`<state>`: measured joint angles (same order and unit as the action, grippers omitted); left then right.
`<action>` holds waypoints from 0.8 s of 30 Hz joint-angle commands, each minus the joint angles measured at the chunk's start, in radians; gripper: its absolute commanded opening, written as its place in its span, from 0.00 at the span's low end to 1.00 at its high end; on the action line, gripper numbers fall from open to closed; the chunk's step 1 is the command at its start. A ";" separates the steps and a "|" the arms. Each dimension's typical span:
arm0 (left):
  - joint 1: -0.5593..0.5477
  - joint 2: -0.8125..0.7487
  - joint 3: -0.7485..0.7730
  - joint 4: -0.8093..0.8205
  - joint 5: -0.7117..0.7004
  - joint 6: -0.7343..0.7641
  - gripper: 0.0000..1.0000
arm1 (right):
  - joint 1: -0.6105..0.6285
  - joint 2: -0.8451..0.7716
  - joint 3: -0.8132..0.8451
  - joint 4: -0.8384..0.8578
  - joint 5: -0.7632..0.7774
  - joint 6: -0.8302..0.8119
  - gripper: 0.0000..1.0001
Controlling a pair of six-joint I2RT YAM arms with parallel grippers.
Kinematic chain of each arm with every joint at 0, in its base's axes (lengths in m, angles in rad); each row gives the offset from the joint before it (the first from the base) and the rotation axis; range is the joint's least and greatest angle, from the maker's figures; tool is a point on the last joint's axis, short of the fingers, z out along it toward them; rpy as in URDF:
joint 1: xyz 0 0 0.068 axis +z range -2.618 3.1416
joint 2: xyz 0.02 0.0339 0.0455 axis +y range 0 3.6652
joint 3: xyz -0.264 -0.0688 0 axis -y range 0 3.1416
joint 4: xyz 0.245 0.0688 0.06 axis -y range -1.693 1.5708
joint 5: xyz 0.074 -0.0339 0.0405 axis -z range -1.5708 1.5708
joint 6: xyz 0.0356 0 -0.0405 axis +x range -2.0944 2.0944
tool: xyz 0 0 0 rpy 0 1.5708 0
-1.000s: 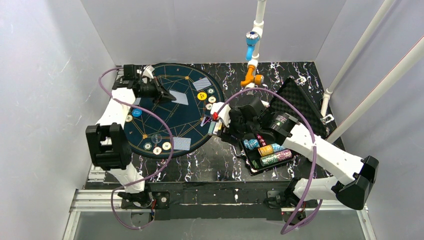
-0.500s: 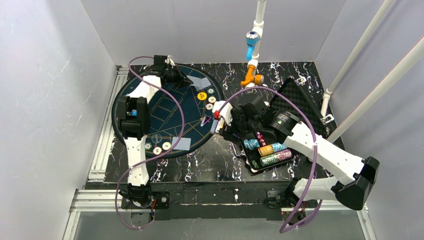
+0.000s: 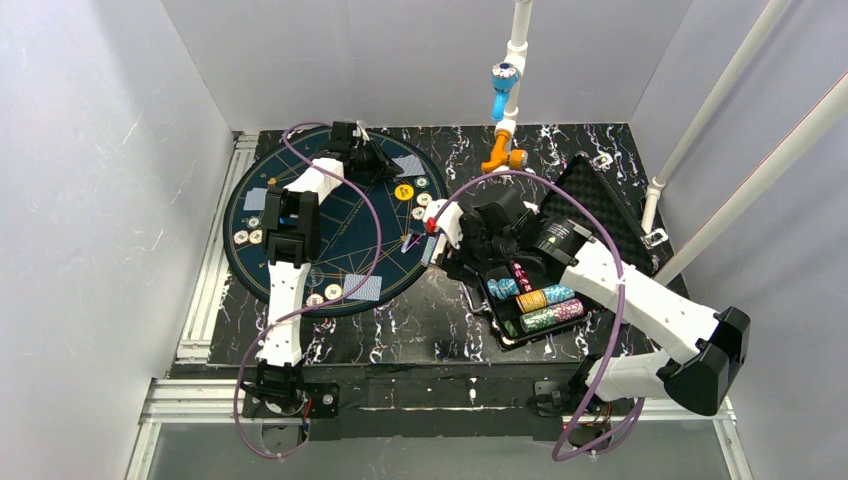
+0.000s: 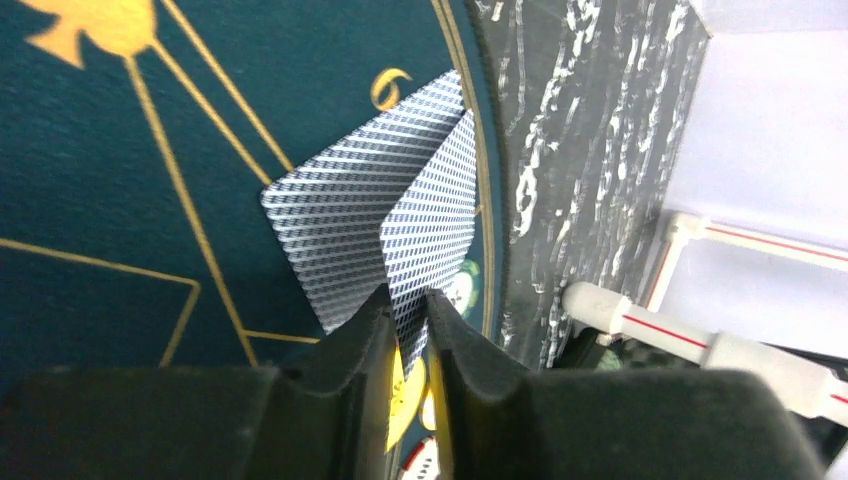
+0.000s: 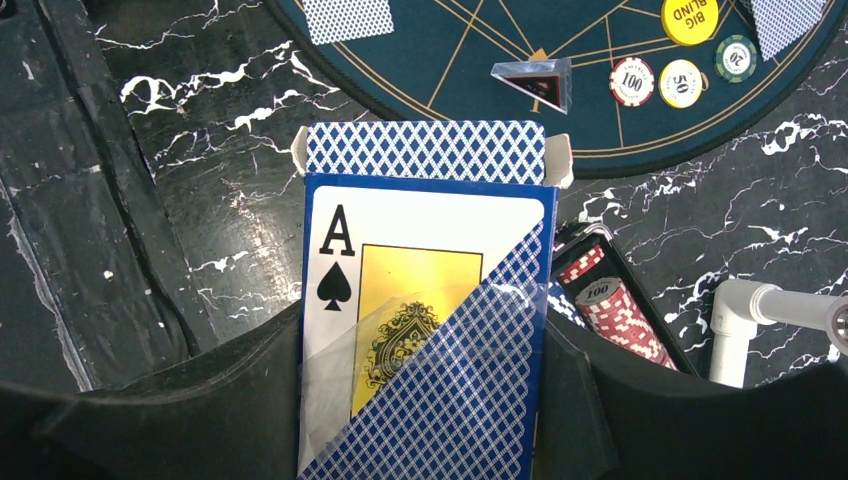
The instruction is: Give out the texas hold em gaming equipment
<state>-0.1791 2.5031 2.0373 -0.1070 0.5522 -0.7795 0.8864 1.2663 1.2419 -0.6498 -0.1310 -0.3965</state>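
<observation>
Cards overlapped at mat edge

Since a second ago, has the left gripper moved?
Yes. The left gripper moved to the right over the far half of the round mat.

The top external camera looks down from above and behind the arm bases over the whole marbled table, from far. The left wrist camera sits very close above the round blue mat, looking along its own fingers at two face-down cards near the mat's rim. The right wrist camera looks down past a card box toward the same mat; the mat appears in all three views.
</observation>
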 commanded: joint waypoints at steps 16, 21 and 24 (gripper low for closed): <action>0.048 -0.207 0.219 -0.421 -0.282 0.378 0.98 | -0.009 -0.052 0.009 0.069 -0.038 0.014 0.01; 0.136 -0.394 0.068 -0.484 0.044 0.373 0.98 | -0.009 -0.073 -0.006 0.100 -0.038 0.010 0.01; 0.145 -0.550 -0.051 -0.605 0.149 0.489 0.98 | -0.009 -0.085 -0.024 0.130 -0.047 0.011 0.01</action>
<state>-0.0639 2.2051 2.0945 -0.5400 0.4885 -0.4313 0.8829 1.2293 1.2285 -0.6254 -0.1528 -0.3920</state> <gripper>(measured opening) 0.982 0.733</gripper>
